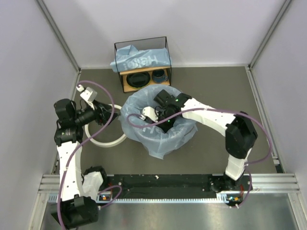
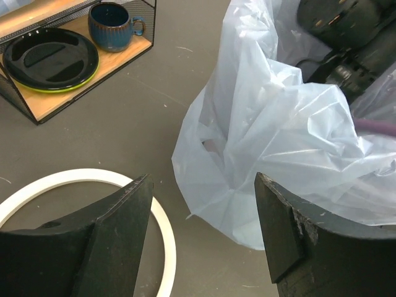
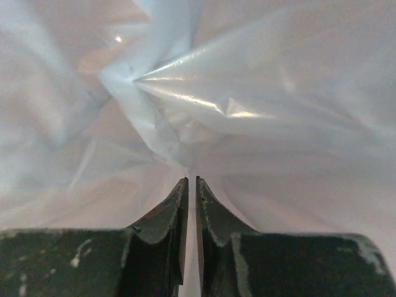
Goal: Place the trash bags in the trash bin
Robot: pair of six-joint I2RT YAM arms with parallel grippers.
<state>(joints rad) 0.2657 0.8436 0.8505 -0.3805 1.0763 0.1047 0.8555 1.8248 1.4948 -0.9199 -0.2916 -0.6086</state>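
A light-blue trash bag (image 1: 160, 141) is draped in and over the round trash bin (image 1: 188, 130), which it almost wholly hides. My right gripper (image 1: 161, 123) reaches down inside it. In the right wrist view that gripper (image 3: 190, 183) is shut on a thin fold of the bag film (image 3: 247, 93). The bin's white ring rim (image 1: 103, 143) lies flat on the table left of the bin. My left gripper (image 1: 108, 115) hovers over the ring, open and empty (image 2: 204, 210), with the bag (image 2: 278, 136) just ahead of it. A second blue bag (image 1: 139, 58) lies on top of the shelf.
The black-wire wooden shelf (image 1: 125, 82) stands at the back centre, holding a dark plate (image 2: 49, 59) and a dark cup (image 2: 111, 25). White walls close in the table on three sides. The ring (image 2: 74, 177) lies under the left fingers.
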